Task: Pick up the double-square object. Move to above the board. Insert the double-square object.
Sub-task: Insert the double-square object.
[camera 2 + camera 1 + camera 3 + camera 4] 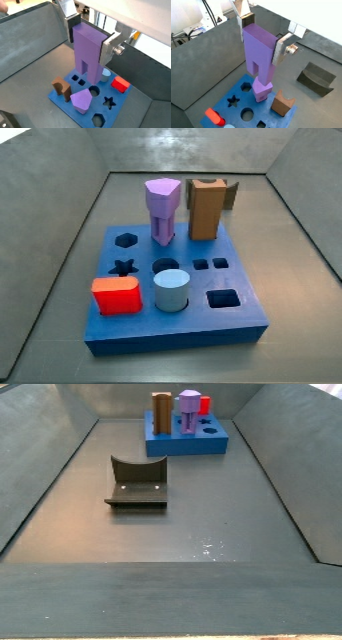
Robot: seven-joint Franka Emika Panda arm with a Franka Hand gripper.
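Above board (221, 107): hand (261, 37) gripping double-square object (259, 50) (legs down).

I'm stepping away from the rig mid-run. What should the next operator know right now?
Gripper: shut on the double-square object, holding its upper part, slotted legs pointing down.
Position: over the board in both wrist views. Neither side view shows gripper or object, so they seem to hang well above it.
Done: pick-up, and by the look of it the move above the board.
Left: align the legs with the pair of small square holes, which are empty, then lower and release.
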